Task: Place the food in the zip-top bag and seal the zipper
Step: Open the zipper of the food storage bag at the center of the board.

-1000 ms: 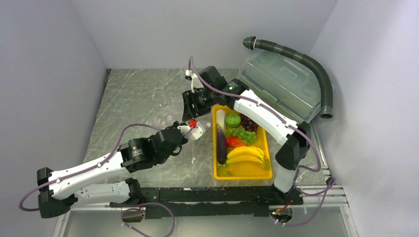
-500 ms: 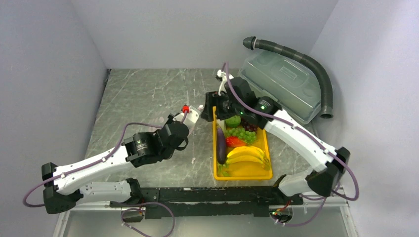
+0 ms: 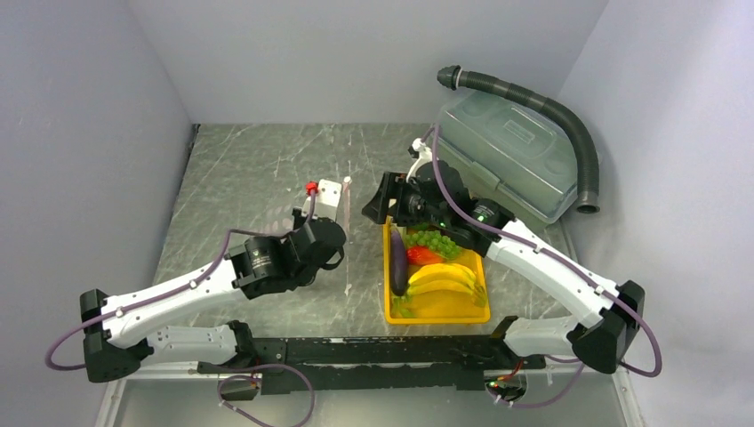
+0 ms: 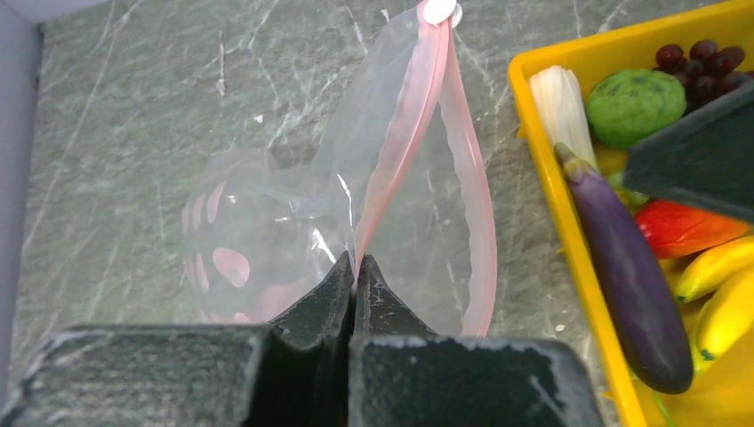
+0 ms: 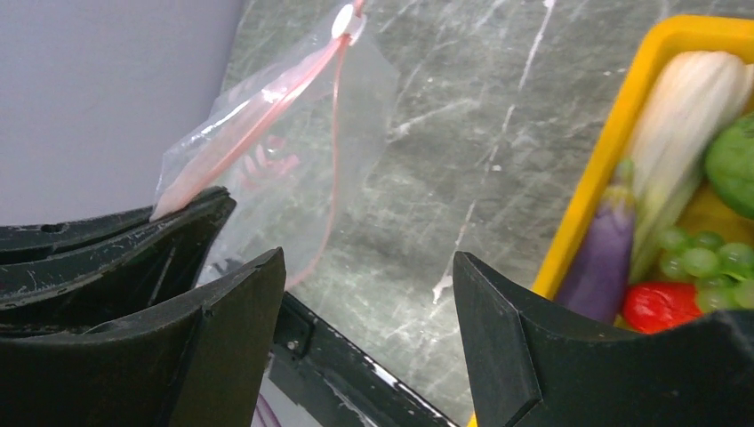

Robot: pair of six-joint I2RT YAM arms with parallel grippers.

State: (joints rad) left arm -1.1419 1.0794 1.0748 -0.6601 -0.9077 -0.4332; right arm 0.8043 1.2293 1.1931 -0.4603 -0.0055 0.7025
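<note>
1. The yellow tray [image 4: 540,151] with the food [image 4: 622,267] sits just right of the left gripper [image 4: 356,271].
2. The clear bag [image 4: 258,240] stretches out ahead of those jaws, its mouth open.
3. The left jaws are pinched tight on the pink zipper [image 4: 405,116].
4. The right gripper [image 5: 369,302] is wide apart, holding nothing, with the bag at its left and the tray at its right.

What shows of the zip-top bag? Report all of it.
The zip-top bag is clear, thin, crinkly plastic with pink marks printed on its body. A pale pink zipper edges its mouth, which gapes open, with a white slider at the far end. The left gripper is shut on one lip of the zipper, holding it over the grey marbled table, left of the yellow tray.
</note>
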